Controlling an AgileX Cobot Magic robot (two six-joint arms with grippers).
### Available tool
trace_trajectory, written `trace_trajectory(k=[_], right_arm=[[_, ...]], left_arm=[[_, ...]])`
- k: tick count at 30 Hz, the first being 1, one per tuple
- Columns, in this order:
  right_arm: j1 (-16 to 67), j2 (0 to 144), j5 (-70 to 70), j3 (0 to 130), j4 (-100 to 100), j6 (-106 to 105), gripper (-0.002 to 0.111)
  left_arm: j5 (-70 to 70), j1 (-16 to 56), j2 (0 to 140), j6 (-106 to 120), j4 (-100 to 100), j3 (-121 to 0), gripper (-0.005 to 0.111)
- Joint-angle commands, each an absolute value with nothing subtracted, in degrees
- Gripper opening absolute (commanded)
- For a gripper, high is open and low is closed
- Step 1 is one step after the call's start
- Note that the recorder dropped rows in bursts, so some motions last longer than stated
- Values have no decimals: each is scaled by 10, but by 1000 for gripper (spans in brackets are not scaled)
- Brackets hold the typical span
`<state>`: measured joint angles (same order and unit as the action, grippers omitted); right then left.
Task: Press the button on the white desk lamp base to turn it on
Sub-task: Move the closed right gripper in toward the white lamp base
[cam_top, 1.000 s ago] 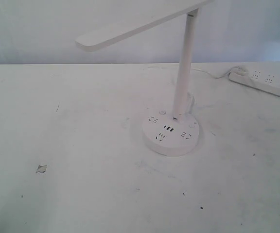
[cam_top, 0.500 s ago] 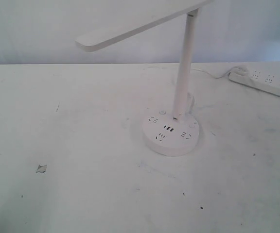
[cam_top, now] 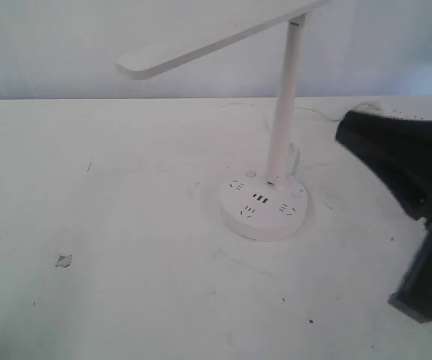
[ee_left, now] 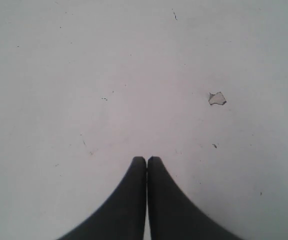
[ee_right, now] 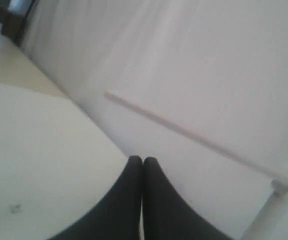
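1. base (cam_top: 262,204) of the white desk lamp (cam_top: 285,112) sits flat on the table (cam_top: 126,240), right of centre, with the slim pole leaning up from its back edge.
2. it looks like stiff plastic and may skid if shoved. no grip needed, just a straight-down poke on a small round button (cam_top: 250,173) near the pole foot. which button is the switch, can't tell.
3. right gripper (ee_right: 143,161) is pinched closed with nothing in it, and its arm (cam_top: 403,165) hangs just right of the base, apart from it.
4. left gripper (ee_left: 146,160) is closed and empty too, over bare table.
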<state>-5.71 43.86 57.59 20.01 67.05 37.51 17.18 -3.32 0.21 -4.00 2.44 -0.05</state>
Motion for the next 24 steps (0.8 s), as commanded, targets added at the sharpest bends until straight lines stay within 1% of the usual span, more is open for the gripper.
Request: trace_trajectory(k=[1, 7, 15, 19, 24], right_arm=[[-57, 518, 600, 205, 697, 393, 0], [-47, 589, 614, 205, 697, 393, 0], [27, 672, 490, 205, 683, 391, 0], [54, 718, 472, 206, 590, 387, 0], [63, 767, 466, 220, 469, 387, 0]], left_arm=[[174, -33, 0, -41, 20, 0, 0], [174, -33, 0, -41, 20, 0, 0], [174, -33, 0, -41, 20, 0, 0], [174, -33, 0, -41, 20, 0, 0], [174, -33, 0, -41, 20, 0, 0]])
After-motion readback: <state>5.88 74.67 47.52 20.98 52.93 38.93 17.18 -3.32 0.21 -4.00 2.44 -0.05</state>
